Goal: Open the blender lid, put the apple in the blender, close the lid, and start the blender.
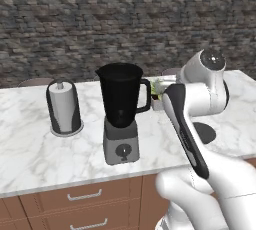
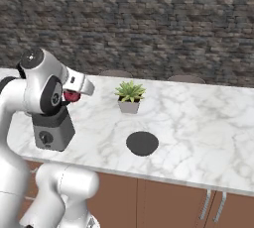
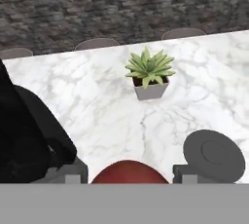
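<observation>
**Apple in the hand beside the open blender, lid lying on the tabletop**

The hand (image 2: 74,94) pinches the apple (image 2: 72,96) between its fingers; in the hand view the red fruit (image 3: 127,172) sits between the two finger tips, pressed on both sides. In the right base view the apple hangs above the tabletop (image 2: 198,123), just above and beside the blender's grey base (image 2: 51,132).

The blender (image 1: 121,114) stands on the white marbled tabletop (image 1: 30,149) near its front edge, its dark jar topless and its round dial facing forward. The jar's handle points toward the arm. In the hand view the dark jar (image 3: 26,140) is close on the left edge.

The blender lid (image 2: 142,143) lies flat on the tabletop, well apart from the blender, to the arm's right. The hand view shows the same grey disc (image 3: 214,156) with its low centre knob, next to the right finger tip.

A small potted plant (image 2: 129,96) in a grey square pot stands behind the lid, further back on the tabletop; in the left base view it (image 1: 157,88) peeks out between the jar's handle and the arm. A paper-towel roll (image 1: 64,108) in a dark holder stands on the blender's far side, apart from it. The arm's own upper links cover part of the blender in the right base view. A dark stone wall (image 1: 75,19) runs behind, and brown drawers (image 1: 85,196) sit under the tabletop.
</observation>
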